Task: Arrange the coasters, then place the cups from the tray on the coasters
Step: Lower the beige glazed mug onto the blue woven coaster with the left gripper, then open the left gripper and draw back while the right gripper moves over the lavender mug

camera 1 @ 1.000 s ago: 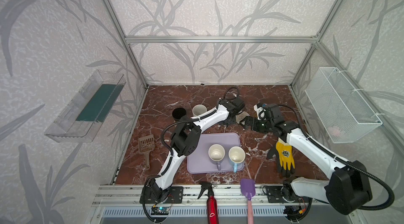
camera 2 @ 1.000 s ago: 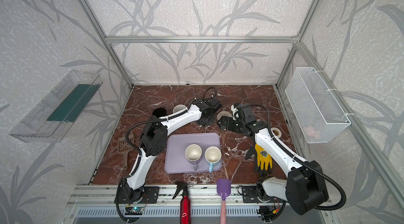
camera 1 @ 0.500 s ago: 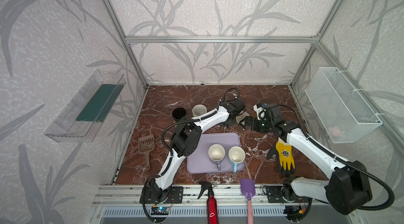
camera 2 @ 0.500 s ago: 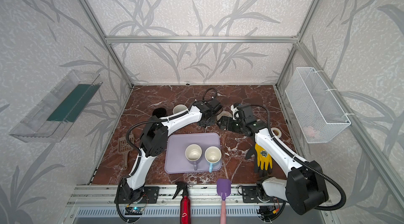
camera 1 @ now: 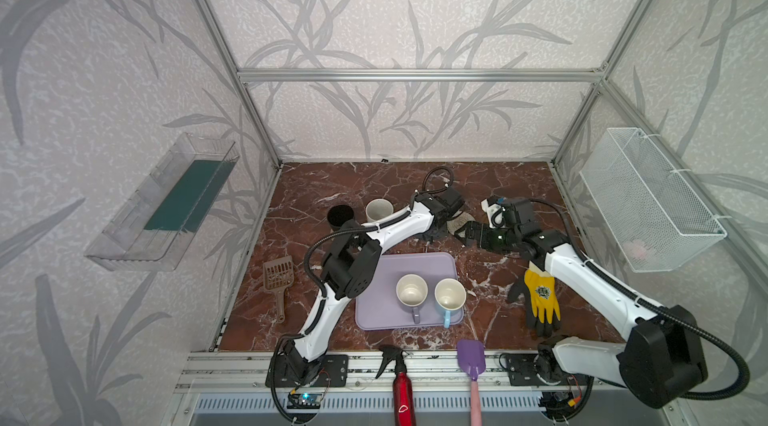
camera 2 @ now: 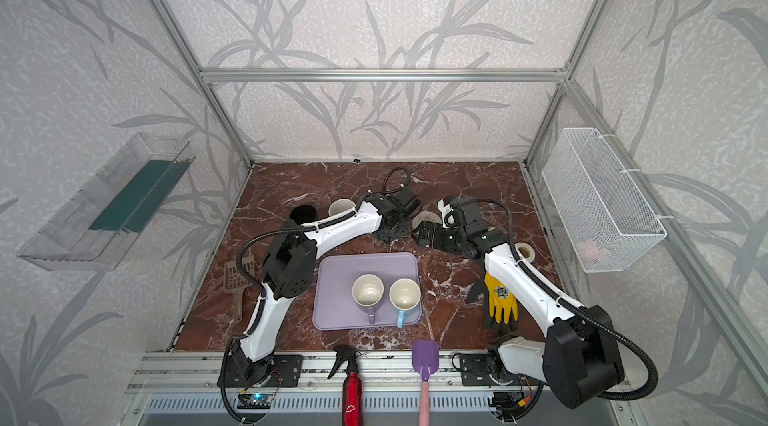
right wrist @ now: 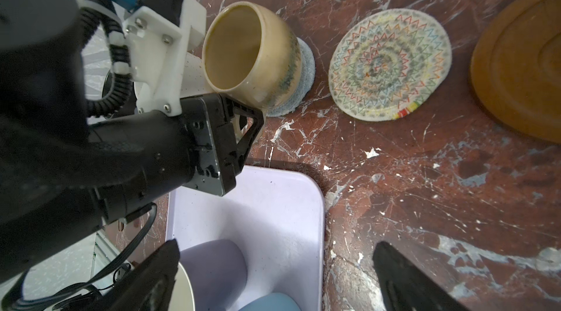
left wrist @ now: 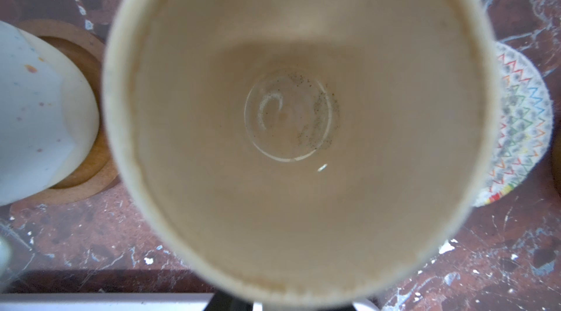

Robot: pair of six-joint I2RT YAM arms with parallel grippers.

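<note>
The squat cream-yellow cup [right wrist: 258,60] stands on the grey-blue woven coaster [right wrist: 303,81]. My left gripper [right wrist: 246,130] has its fingers round the cup's handle, and their gap is hidden. The cup's inside [left wrist: 297,130] fills the left wrist view. Beside it lie the cream spiral coaster [right wrist: 390,63] and an amber-brown coaster [right wrist: 522,60], both bare. The speckled white cup [left wrist: 36,112] stands on another amber-brown coaster [left wrist: 85,172], with the black cup [camera 1: 340,216] left of it. The lavender cup [camera 1: 411,291] and light blue cup [camera 1: 449,295] stand on the tray [camera 1: 374,291]. My right gripper [right wrist: 276,244] hangs open and empty over the tray's far corner.
A yellow and black glove [camera 1: 540,299] lies under the right arm, with a white tape roll [camera 2: 527,251] behind it. A brown scoop [camera 1: 278,278] lies at the left edge. A red spray bottle [camera 1: 401,382] and purple spatula [camera 1: 471,361] sit on the front rail.
</note>
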